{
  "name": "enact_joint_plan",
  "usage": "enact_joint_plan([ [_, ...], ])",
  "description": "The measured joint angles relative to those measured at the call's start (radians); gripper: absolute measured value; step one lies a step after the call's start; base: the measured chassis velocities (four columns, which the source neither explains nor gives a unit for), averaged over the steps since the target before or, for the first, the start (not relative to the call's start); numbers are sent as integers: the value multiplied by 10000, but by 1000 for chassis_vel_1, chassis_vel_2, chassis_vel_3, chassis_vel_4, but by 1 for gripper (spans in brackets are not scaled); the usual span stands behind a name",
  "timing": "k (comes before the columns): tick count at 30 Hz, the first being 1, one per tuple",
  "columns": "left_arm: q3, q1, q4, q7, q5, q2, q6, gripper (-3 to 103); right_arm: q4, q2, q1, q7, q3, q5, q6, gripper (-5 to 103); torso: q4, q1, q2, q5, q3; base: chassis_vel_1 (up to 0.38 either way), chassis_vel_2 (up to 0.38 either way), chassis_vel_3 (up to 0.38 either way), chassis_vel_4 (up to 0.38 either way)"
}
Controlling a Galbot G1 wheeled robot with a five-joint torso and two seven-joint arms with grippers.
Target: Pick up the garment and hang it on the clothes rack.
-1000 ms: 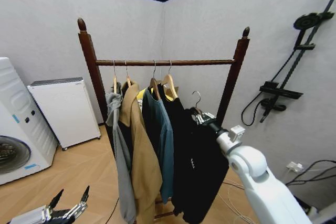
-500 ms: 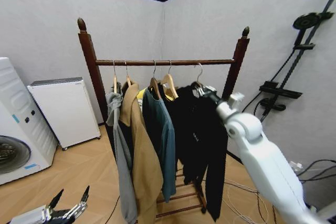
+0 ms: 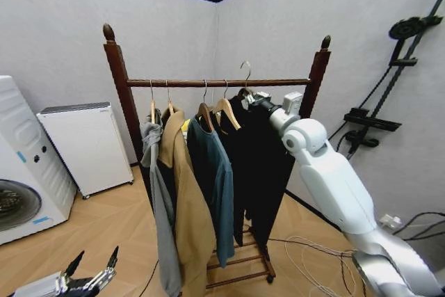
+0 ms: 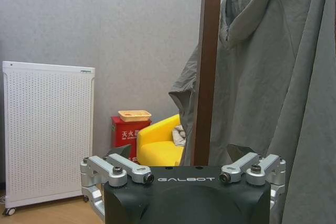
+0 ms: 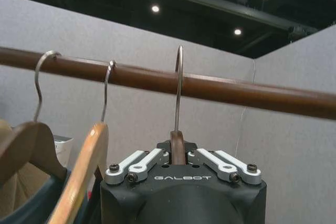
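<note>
Right gripper (image 3: 252, 97), jaws clamped on the hanger neck, has raised the jacket (image 3: 261, 165) until its hook (image 5: 178, 85) tops the rail (image 3: 222, 83), unhooked as yet; left gripper (image 3: 90, 279) idles low, jaws spread.

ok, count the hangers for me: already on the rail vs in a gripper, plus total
Hangers hooked on the rail: 4
Held hanger, raised at the rail in the right gripper, carrying the black jacket: 1
Total: 5
Left gripper idles low, holding none.
</note>
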Motion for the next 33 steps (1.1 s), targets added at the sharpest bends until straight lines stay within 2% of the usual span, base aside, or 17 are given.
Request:
enact_joint_plan([
  [6, 0, 0, 0, -1, 0, 0, 0, 100, -240, 133, -183, -6, -61, -13, -19, 9, 2, -1, 1, -3, -2, 0, 0, 0, 0],
  [8, 0, 0, 0, 0, 0, 1, 0, 100, 75, 129, -351, 68, 52, 36, 18, 20, 3, -1, 0, -1, -1, 0, 0, 0, 0],
  [10, 0, 0, 0, 0, 0, 0, 0, 100, 146, 117, -375, 93, 76, 51, 33, 20, 3, 0, 1, -1, -1, 0, 0, 0, 0],
  [12, 0, -1, 0, -1, 0, 0, 0, 100, 266, 90, -418, 134, 118, 84, 50, 25, 3, -1, 1, -2, -2, 0, 0, 0, 0],
  [15, 0, 0, 0, -1, -1, 0, 0, 100, 1022, -108, -813, 292, 499, 355, 43, 41, 5, 0, 0, -2, -2, 0, 0, 0, 0],
  [16, 0, 0, 0, -1, -1, 0, 0, 100, 1022, -108, -813, 292, 499, 355, 43, 41, 5, 0, 0, -2, -2, 0, 0, 0, 0],
  [18, -1, 0, 0, -2, 0, 0, 0, 100, 1871, -453, -1645, 372, 1046, 575, 50, 52, 3, -1, 2, -4, -2, 0, 0, 0, 0],
  [19, -1, 0, 0, -2, 0, 0, 0, 100, 1871, -453, -1645, 372, 1046, 575, 50, 52, 3, -1, 2, -4, -2, 0, 0, 0, 0],
  [21, 0, 0, 0, -1, 0, 0, 0, 100, 3314, -945, -3226, 835, 1699, 1123, 66, 63, -3, -1, 2, 4, -2, 0, 0, 0, 0],
  [22, 0, 0, 0, -1, 0, 0, 0, 100, 3314, -945, -3226, 835, 1699, 1123, 66, 63, -3, -1, 2, 4, -2, 0, 0, 0, 0],
  [23, 0, 0, -1, -1, 0, 0, 0, 100, 3704, -1014, -3626, 1033, 1915, 1290, 44, 69, -2, -1, 2, 2, -3, 0, 0, 0, 0],
  [24, 0, 0, -1, 0, 0, 1, 0, 100, 4543, -1020, -4513, 1318, 2456, 1535, -80, 80, 0, -1, 1, 0, -3, 0, 0, 0, 0],
  [25, 0, 0, -1, 0, 0, 1, 0, 100, 4543, -1020, -4513, 1318, 2456, 1535, -80, 80, 0, -1, 1, 0, -3, 0, 0, 0, 0],
  [27, 0, 0, 1, 0, 0, 0, 0, 100, 5576, -754, -6013, 1427, 3295, 1616, -580, 90, 4, -2, 1, -2, -3, 0, 0, 0, 0],
  [29, 0, 0, 0, -2, 0, 0, 0, 100, 5896, -627, -6723, 1428, 3571, 1546, -750, 90, 5, -2, 2, -2, -3, 0, 0, 0, 0],
  [30, 0, -1, 0, -3, 0, 0, 0, 100, 6278, -425, -7796, 1408, 3939, 1163, -767, 99, 0, -2, 3, 1, -3, 0, 0, 0, 0],
  [33, 0, -1, 0, -1, 0, 0, 0, 100, 6620, -161, -8857, 1394, 4267, 498, -558, 100, 0, -2, 2, 2, -2, 0, 0, 0, 0],
])
